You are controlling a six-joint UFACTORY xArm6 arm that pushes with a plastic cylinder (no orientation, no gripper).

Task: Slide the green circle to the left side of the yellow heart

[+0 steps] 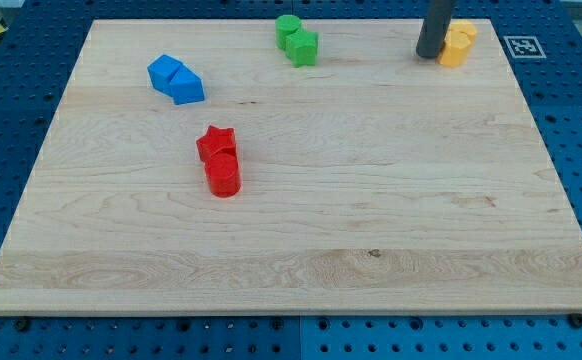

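Note:
The green circle sits near the view's top edge, a little left of centre, touching a second green block just below and to its right. Two yellow blocks stand at the top right: one at the back and one in front; which is the heart I cannot tell. My tip rests on the board right beside the yellow blocks, on their left side, far to the right of the green circle.
Two blue blocks touch each other at the upper left. A red star touches a red cylinder left of centre. The wooden board lies on a blue pegboard table, with a marker tag at top right.

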